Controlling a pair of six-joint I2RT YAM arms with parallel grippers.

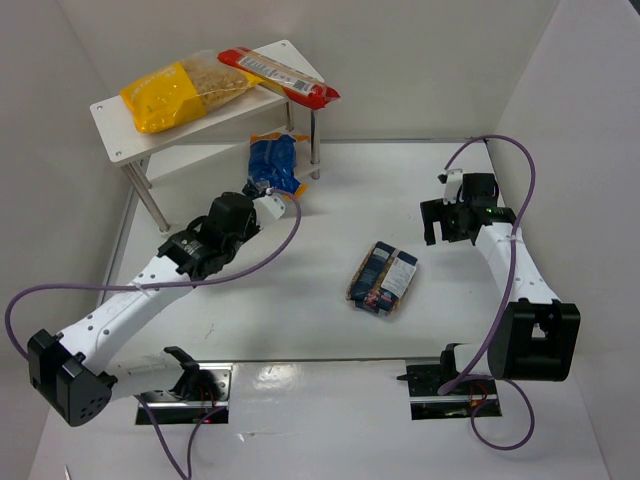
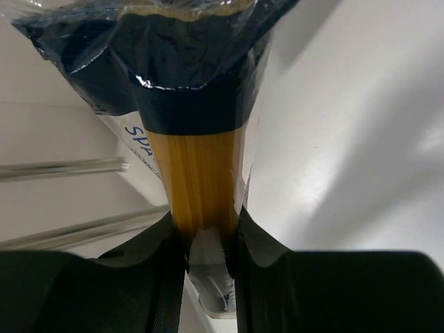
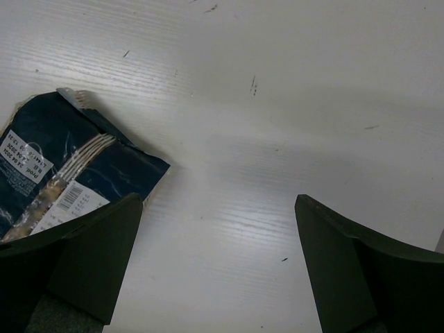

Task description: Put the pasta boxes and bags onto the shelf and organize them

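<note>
My left gripper [image 1: 278, 203] is shut on the near end of the blue-and-orange spaghetti packet [image 1: 272, 165], whose far end points at the lower tier of the white shelf [image 1: 112, 124]. In the left wrist view the fingers [image 2: 163, 243] clamp the packet [image 2: 201, 166] between them. The yellow-and-clear bag [image 1: 180, 92] and the long red packet [image 1: 280, 76] lie on the shelf's top board. The dark blue box [image 1: 383, 277] lies flat mid-table and also shows in the right wrist view [image 3: 62, 166]. My right gripper [image 1: 443, 228] is open and empty above the table, right of the box. A blue bag is in view.
The shelf's silver legs [image 1: 315, 145] show just left of the held packet in the left wrist view [image 2: 62, 168]. White walls close in the table on the left, back and right. Purple cables loop beside both arms.
</note>
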